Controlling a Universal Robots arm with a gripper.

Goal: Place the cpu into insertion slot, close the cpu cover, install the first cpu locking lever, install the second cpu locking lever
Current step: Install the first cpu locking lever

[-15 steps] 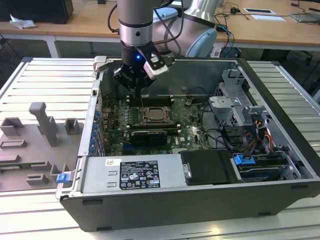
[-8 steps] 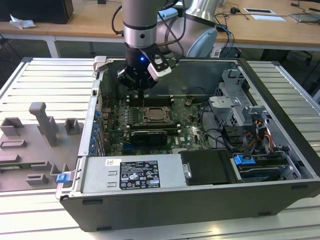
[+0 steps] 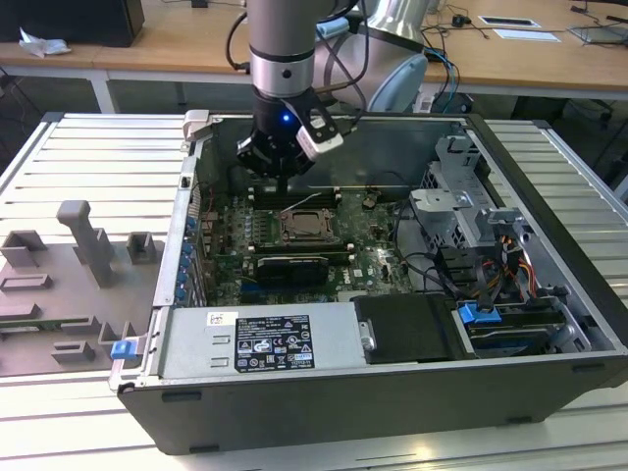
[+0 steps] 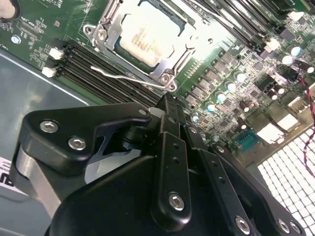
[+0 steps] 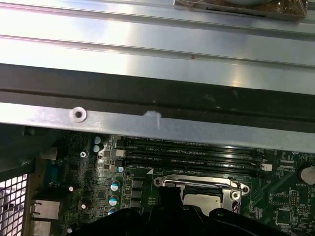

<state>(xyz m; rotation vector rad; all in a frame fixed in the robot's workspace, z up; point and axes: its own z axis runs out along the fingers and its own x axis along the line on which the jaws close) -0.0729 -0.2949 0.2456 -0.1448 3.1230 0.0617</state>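
Hovering over the open computer case (image 3: 549, 285), upper middle of the exterior view, our pincer (image 4: 167, 105) sits just beside the insertion slot (image 3: 307, 226) with its fingers (image 4: 170, 147) pressed together on nothing we can see. In the second wrist view the cpu (image 4: 147, 42) already lies in the slot at the top of the frame, its pale top showing through the window of the cpu cover (image 4: 189, 37), which appears lowered over it. A thin wire locking lever (image 4: 133, 78) runs along the near edge of the socket, and we judge it stiff, springy and slippery, best pushed near its free end, not its hinge. We think the chip is light but fragile, so nothing should press on it. Our own fingers cut off the socket's near side in the first wrist view, and we cannot tell whether either lever is latched.
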